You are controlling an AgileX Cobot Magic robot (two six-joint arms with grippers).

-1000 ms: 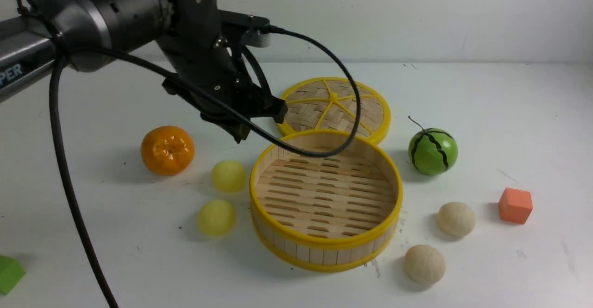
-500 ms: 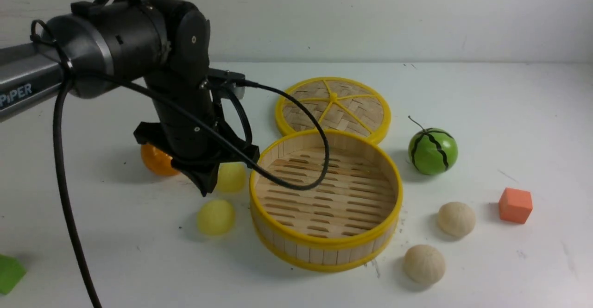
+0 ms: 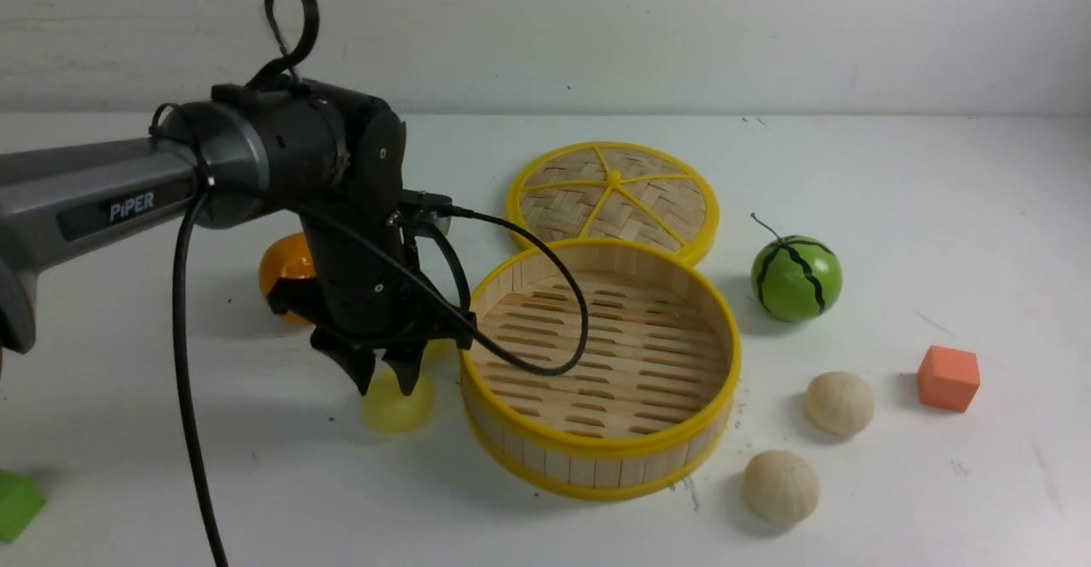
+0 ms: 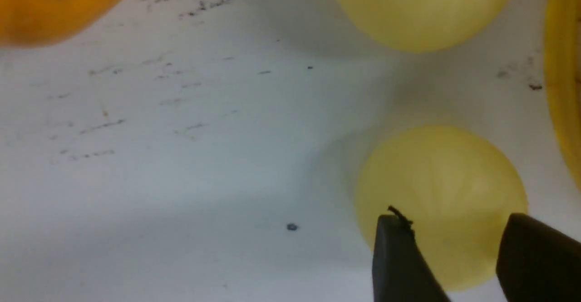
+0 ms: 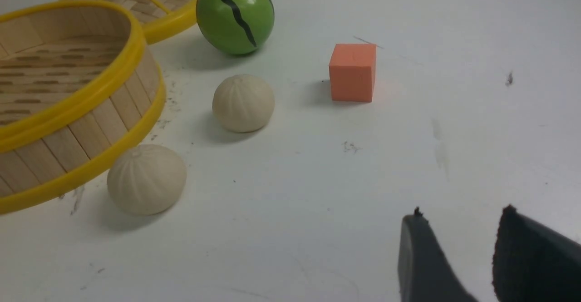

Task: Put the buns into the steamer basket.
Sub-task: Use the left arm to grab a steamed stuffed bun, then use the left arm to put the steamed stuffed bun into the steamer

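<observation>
My left gripper (image 3: 388, 382) points down and stands open just over the nearer pale yellow bun (image 3: 397, 409), left of the steamer basket (image 3: 597, 448). In the left wrist view that bun (image 4: 440, 179) lies between and beyond the two black fingertips (image 4: 395, 256) of the left gripper (image 4: 454, 218). The second yellow bun (image 4: 422, 7) lies further on, mostly hidden behind the arm in the front view. Two cream buns (image 3: 839, 402) (image 3: 780, 486) rest right of the basket. My right gripper (image 5: 462, 215) is open over bare table, with those cream buns (image 5: 243, 103) (image 5: 146, 178) ahead of it.
An orange tangerine (image 3: 285, 264) sits behind the left arm. The woven lid (image 3: 614, 200) lies behind the basket and a green watermelon ball (image 3: 795, 279) stands to the basket's right. An orange cube (image 3: 948, 378) sits far right, a green block (image 3: 17, 503) at the near left edge.
The left arm has swung down and toward me, from higher up, left of the basket, to the nearer yellow bun. Its jaws have opened.
</observation>
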